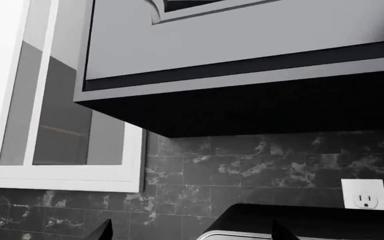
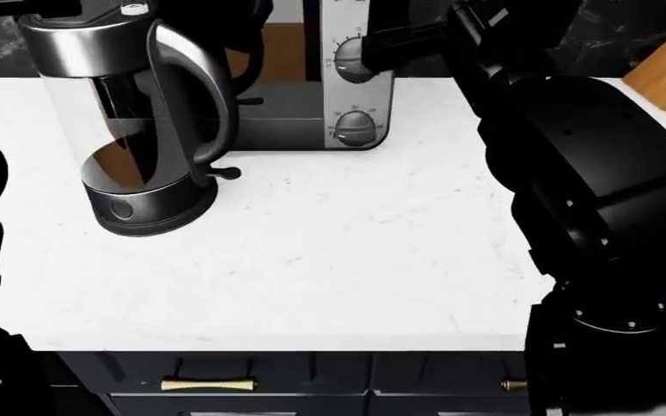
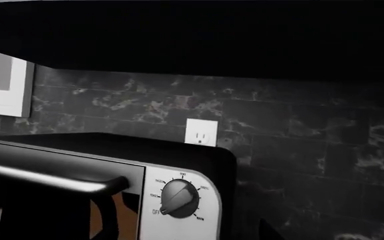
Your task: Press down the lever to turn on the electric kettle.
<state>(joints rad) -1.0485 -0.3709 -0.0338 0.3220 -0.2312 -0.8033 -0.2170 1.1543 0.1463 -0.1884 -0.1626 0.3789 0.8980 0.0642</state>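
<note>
The electric kettle point(image 2: 136, 121) is seen on the white worktop point(image 2: 368, 251), its lever point(image 2: 226, 173) untouched; neither claw's opening can be told. The toaster oven point(image 2: 345, 95) dials risk being struck instead.

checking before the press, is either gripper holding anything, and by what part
Nothing visibly held. The kettle and its lever stand untouched; neither gripper's jaws show clearly.

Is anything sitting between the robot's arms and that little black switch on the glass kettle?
Nothing visible stands on the white counter around the small black lever, which sticks out beside the handle of the glass electric kettle. The silver toaster oven stands behind it, not in front. Neither gripper shows fully in the head view, so their exact paths cannot be judged.
</note>
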